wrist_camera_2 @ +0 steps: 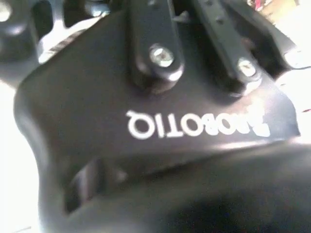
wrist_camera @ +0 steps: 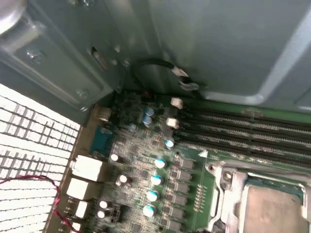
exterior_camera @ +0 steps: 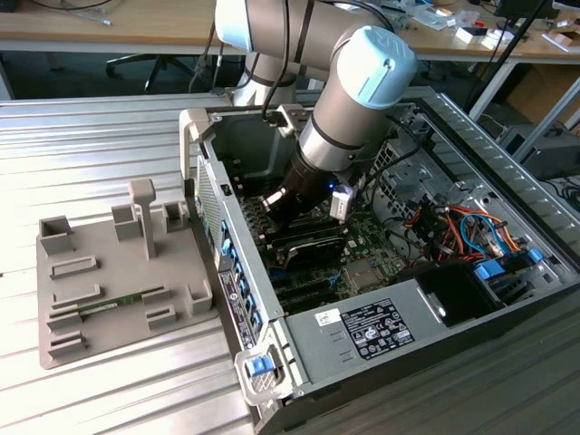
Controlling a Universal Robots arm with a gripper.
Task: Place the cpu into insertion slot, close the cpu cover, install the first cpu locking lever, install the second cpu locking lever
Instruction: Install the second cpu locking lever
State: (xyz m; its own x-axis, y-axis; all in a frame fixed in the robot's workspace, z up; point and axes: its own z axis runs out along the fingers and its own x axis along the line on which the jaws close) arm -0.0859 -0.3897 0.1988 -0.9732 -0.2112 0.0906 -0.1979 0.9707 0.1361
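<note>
First wrist view: cpu (wrist_camera: 277,208) sits in slot (wrist_camera: 228,194), cover (wrist_camera: 233,180) apparently down. Levers likely pending; needs precise hooking. Hand (exterior_camera: 294,210) state: can't tell.

One open computer case (exterior_camera: 426,272), one grey fixture tray (exterior_camera: 109,290), one cpu (wrist_camera: 274,211), about six blue-topped capacitors (wrist_camera: 156,179)

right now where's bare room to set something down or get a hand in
Free: the ribbed metal table beyond the grey fixture tray, and in front of that tray. Crowded: inside the open computer case, where the arm reaches down over the green motherboard; cables fill the exterior view's right end.
</note>
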